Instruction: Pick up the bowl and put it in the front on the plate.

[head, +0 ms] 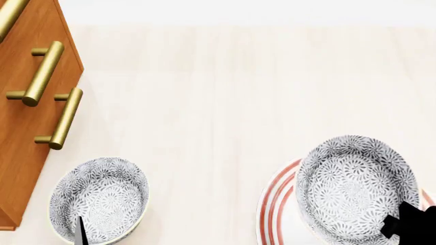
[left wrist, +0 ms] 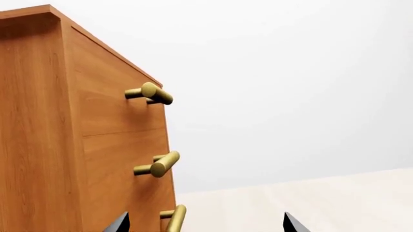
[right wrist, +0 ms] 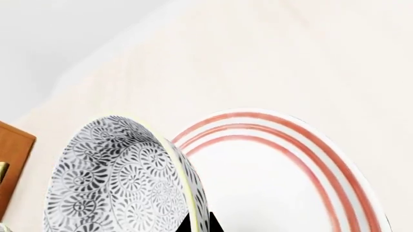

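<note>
Gripping the bowl [head: 354, 186] by its rim, my right claw [head: 409, 224] held it tilted over the plate [head: 272, 204], while my left claw [left wrist: 203, 224] hung spread by the drawers [left wrist: 77, 145].

- The bowl [head: 354, 186] sits over the plate [head: 274, 204] at the head view's lower right.
- A second bowl [head: 100, 198] lies well apart to its left.
- A cabinet [head: 27, 102] stands just beside the second bowl, further left.

Grey-floral white bowl [head: 354, 186], red-ringed white plate [right wrist: 310, 164] (two rings), orange-brown cabinet [left wrist: 58, 140]
</note>
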`<state>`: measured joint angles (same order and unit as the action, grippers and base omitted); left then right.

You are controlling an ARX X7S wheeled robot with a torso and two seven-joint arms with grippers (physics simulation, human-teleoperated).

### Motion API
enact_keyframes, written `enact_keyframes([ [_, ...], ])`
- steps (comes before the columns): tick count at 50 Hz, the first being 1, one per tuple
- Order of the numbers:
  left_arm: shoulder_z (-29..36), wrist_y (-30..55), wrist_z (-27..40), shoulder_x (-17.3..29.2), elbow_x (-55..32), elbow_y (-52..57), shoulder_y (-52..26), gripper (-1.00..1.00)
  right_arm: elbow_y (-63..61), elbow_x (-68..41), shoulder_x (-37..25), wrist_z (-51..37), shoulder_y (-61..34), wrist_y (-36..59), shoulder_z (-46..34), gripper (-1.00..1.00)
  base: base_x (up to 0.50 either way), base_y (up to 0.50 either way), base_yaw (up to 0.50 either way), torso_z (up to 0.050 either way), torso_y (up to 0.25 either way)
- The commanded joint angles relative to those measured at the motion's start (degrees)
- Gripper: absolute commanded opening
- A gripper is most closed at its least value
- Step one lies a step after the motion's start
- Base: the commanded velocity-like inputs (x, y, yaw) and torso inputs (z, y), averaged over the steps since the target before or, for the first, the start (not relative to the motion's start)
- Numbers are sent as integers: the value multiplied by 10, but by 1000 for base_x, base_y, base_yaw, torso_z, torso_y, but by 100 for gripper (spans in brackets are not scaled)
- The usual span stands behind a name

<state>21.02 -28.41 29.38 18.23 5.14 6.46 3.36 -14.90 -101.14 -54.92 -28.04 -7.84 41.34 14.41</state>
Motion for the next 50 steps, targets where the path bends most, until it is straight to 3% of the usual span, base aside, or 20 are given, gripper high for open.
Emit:
enact_keyframes([
  [1, 2, 1, 2, 2, -1, 0, 0, 100, 11, 12, 6, 6, -3, -3, -8, -100, 0, 0, 0, 0, 0],
  [50, 11, 1, 7, 7, -7, -4, -3, 100, 98, 100, 56, 39, -19, -12, -86, -100, 0, 0, 0, 0, 0],
])
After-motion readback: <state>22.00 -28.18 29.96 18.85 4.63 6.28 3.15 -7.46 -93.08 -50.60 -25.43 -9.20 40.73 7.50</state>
